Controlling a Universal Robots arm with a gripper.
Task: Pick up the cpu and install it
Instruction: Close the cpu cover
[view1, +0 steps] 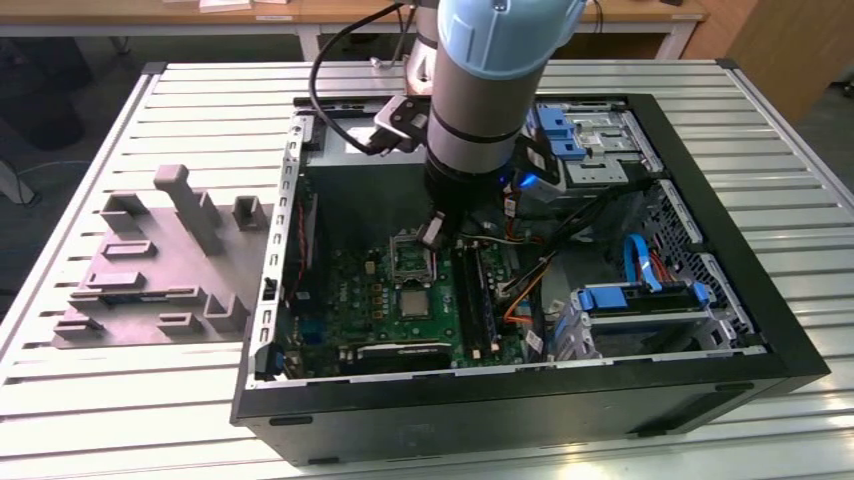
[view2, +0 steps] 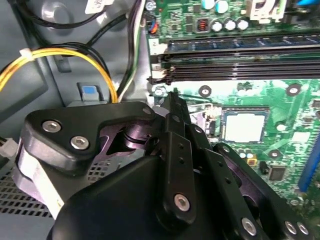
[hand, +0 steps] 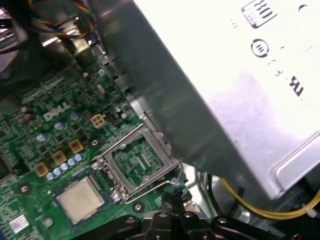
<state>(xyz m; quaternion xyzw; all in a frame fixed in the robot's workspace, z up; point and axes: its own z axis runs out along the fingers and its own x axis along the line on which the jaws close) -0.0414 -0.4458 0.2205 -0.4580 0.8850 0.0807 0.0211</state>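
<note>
First wrist view, cpu (hand: 80, 198) seated, gripper (hand: 176, 196) near

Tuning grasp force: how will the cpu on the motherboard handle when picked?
The cpu is a thin flat square, so probably light and stiff, unlikely to roll or tip. Its smooth pale metal top may be slippery. It sits low against the green motherboard, leaving little edge to catch, so probably fiddly.

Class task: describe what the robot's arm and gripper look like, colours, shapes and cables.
The arm is a thick grey cylinder with a pale blue cap and a black cable looping off it. The gripper is matte black, with jointed links fastened by silver screws and narrow fingers.
</note>
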